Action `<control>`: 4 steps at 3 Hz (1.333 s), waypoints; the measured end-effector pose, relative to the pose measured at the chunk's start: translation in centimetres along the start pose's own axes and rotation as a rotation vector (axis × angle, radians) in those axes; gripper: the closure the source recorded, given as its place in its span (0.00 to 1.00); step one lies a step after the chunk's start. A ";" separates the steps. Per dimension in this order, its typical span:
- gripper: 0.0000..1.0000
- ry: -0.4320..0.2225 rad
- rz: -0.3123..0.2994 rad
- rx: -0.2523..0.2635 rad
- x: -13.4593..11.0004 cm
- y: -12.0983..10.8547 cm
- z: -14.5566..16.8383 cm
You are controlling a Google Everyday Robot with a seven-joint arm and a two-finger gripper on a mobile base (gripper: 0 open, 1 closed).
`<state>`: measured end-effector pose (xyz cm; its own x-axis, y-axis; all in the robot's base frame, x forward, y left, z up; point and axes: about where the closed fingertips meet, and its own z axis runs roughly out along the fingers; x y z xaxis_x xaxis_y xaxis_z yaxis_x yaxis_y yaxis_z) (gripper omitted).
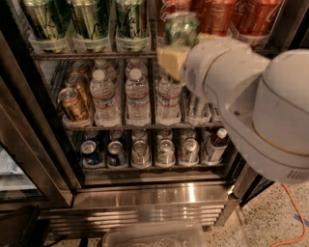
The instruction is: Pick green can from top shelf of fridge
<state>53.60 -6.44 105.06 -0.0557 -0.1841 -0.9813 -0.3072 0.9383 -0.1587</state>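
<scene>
The fridge [145, 193] stands open in front of me. Its top shelf [96, 55] holds three green cans [91, 19] in clear lane trays at the left and red cola cans [219, 14] at the right. My gripper [179, 47] sits at the end of the big white arm coming in from the right. It is shut on a green can [181, 28] and holds it upright in front of the shelf rail, at the leftmost red lane. One yellowish finger [171, 60] shows under the can; the other is hidden.
Water bottles [137, 99] and gold-brown cans [72, 103] fill the middle rack. Several cans [140, 152] and a dark bottle [215, 144] stand on the bottom rack. The dark frame [34, 144] is at the left. A clear bin [154, 236] lies on the floor.
</scene>
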 end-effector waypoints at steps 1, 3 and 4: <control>1.00 -0.008 -0.008 -0.076 -0.1 1.9 -0.3; 1.00 0.055 0.010 -0.126 4.0 3.4 -0.9; 1.00 0.155 0.033 -0.205 10.3 5.7 -2.9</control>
<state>48.53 -3.82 94.34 -0.2089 -0.2118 -0.9547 -0.4877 0.8688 -0.0860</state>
